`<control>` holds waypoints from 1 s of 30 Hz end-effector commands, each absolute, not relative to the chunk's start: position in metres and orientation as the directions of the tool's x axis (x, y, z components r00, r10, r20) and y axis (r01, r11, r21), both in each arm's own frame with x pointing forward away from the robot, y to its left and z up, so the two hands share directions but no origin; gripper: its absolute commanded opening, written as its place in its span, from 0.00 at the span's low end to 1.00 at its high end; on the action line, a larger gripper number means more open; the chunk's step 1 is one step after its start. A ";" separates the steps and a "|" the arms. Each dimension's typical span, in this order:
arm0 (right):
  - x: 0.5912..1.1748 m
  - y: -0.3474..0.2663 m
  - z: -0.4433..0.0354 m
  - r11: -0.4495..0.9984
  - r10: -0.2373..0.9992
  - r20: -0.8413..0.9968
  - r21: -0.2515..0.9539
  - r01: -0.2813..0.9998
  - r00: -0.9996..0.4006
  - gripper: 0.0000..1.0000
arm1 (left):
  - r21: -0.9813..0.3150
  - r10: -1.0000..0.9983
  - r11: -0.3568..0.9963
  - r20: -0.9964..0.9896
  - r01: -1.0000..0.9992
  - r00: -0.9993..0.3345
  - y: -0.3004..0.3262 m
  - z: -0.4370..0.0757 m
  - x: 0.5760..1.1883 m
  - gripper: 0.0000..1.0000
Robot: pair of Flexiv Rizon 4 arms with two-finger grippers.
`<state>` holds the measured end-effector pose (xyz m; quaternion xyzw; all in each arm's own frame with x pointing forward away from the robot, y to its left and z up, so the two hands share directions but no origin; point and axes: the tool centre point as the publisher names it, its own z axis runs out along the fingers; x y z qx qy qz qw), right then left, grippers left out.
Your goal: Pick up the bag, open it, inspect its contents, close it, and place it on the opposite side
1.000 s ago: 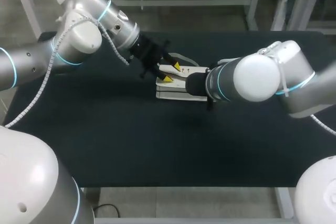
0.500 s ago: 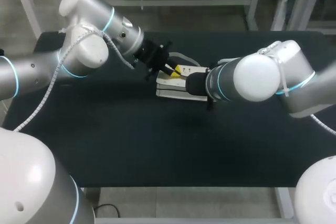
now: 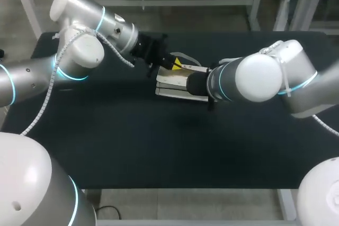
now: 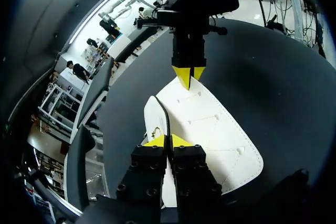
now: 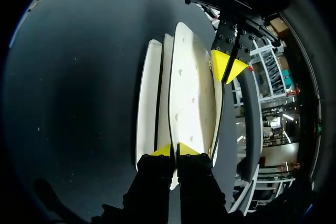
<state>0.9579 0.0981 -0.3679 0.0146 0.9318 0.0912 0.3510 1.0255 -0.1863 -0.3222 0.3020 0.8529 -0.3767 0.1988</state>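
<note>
Bag (image 3: 169, 89): white, flat, lying on the dark worktop (image 3: 159, 146) towards its far side, between my two arms.
Left fingers (image 4: 168, 141): pinched together on the bag's far edge, on a thin white panel with a dark edge; nothing else is in their hold.
Right fingers (image 5: 176, 150): pinched together on the opposite end of the bag, on what looks like a single upper layer.
Flap: from the head view the top layer looks raised a little on the left-arm side, with a darker gap under it.
Handling: I judge it light and soft-sided, with thin panels that bend rather than lift as one piece. The smooth skin may slip from a shallow pinch.
Where to hold: I'd keep to the seamed edges or the strap, not the broad face, and hold the body end firm while the flap end is lifted.
Writing: none I can read, only small stitch marks on the flap.
</note>
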 end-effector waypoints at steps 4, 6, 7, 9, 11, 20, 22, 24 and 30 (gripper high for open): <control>0.954 0.093 -0.375 0.981 0.105 -0.714 0.188 -0.044 -0.692 0.00 | -0.611 0.380 0.536 -0.443 0.583 -0.812 -0.176 -0.308 1.055 0.00; 0.954 0.093 -0.375 0.981 0.105 -0.714 0.188 -0.044 -0.692 0.00 | -0.627 0.373 0.545 -0.414 0.557 -0.830 -0.175 -0.308 1.061 0.00; 0.954 0.093 -0.375 0.981 0.105 -0.714 0.188 -0.044 -0.692 0.00 | -0.636 0.371 0.547 -0.399 0.544 -0.839 -0.175 -0.309 1.063 0.00; 0.954 0.093 -0.375 0.981 0.105 -0.714 0.188 -0.044 -0.692 0.00 | -0.641 0.367 0.553 -0.386 0.532 -0.846 -0.174 -0.309 1.065 0.00; 0.954 0.093 -0.375 0.981 0.105 -0.714 0.188 -0.044 -0.692 0.00 | -0.645 0.365 0.556 -0.377 0.524 -0.852 -0.173 -0.310 1.066 0.00; 0.954 0.093 -0.375 0.981 0.105 -0.714 0.188 -0.044 -0.692 0.00 | -0.613 0.382 0.559 -0.407 0.558 -0.830 -0.174 -0.318 1.054 0.10; 0.954 0.093 -0.375 0.981 0.105 -0.714 0.188 -0.044 -0.692 0.00 | -0.601 0.371 0.564 -0.427 0.566 -0.824 -0.174 -0.320 1.052 0.39; 0.954 0.093 -0.375 0.981 0.105 -0.714 0.188 -0.044 -0.692 0.00 | -0.586 0.357 0.573 -0.451 0.573 -0.818 -0.173 -0.323 1.048 0.69; 0.954 0.093 -0.375 0.981 0.105 -0.714 0.188 -0.044 -0.692 0.00 | -0.575 0.308 0.596 -0.480 0.560 -0.821 -0.175 -0.334 1.049 0.90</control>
